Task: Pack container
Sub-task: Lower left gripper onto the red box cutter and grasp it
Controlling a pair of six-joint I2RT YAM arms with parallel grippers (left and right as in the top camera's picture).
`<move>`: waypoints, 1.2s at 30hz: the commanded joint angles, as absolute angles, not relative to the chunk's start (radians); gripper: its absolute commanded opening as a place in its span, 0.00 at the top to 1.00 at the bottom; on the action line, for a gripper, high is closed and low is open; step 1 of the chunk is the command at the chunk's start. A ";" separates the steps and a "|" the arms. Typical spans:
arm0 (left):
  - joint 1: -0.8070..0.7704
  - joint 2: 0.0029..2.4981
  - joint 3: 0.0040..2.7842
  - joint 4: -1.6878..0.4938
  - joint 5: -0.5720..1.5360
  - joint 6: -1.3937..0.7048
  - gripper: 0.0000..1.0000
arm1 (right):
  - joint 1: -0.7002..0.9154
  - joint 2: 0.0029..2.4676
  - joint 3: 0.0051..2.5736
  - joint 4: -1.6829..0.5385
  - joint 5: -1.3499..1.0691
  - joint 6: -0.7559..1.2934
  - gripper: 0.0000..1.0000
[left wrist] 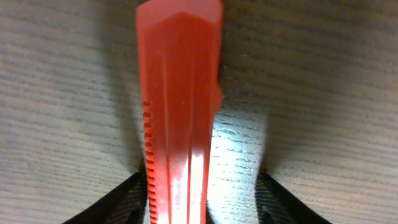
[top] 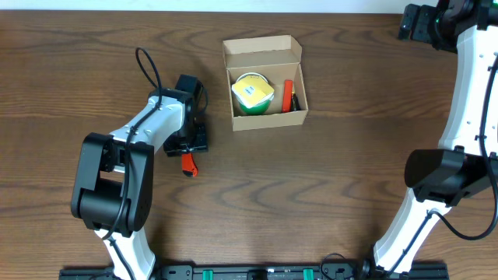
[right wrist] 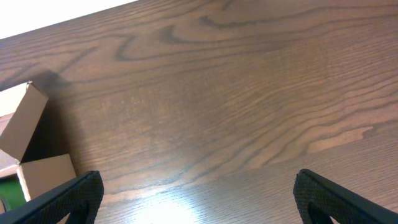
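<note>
The container, a brown cardboard box [top: 268,119] with its flap lid standing open, sits at the table's middle back. Inside lie a yellow-green tape roll [top: 251,92] and a red marker [top: 287,95]. An orange-red ridged tool [top: 188,164], like a utility knife, lies on the table left of the box. My left gripper [top: 191,144] is low over it. In the left wrist view the tool [left wrist: 180,93] lies between the open jaws [left wrist: 202,186], close to the left finger, with a gap to the right finger. My right gripper [top: 414,23] is open and empty at the far right back.
The right wrist view shows bare wood between the open jaws [right wrist: 199,186], and the box's corner and flap [right wrist: 25,124] at its left edge. The arm bases stand at the table's front edge.
</note>
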State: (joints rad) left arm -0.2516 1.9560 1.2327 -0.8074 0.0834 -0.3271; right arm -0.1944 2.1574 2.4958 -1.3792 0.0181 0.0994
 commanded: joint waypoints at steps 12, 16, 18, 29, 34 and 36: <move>-0.247 1.964 1.211 -0.839 0.041 -0.284 0.79 | -0.194 2.163 2.495 -1.381 0.018 0.112 0.01; -0.247 1.964 1.211 -0.837 0.041 -0.284 0.94 | -0.194 2.163 2.495 -1.381 0.018 0.111 0.01; -0.247 1.963 1.212 -0.835 0.041 -0.283 0.94 | -0.194 2.163 2.495 -1.381 0.018 0.111 0.01; -0.245 1.912 1.384 -0.917 0.002 -0.200 0.94 | -0.194 2.163 2.495 -1.381 0.019 0.111 0.01; -0.242 1.901 1.552 -1.002 -0.010 -0.077 0.94 | -0.194 2.163 2.495 -1.381 0.018 0.111 0.01; -0.242 1.901 1.629 -1.040 -0.010 0.012 0.94 | -0.194 2.163 2.495 -1.381 0.018 0.111 0.01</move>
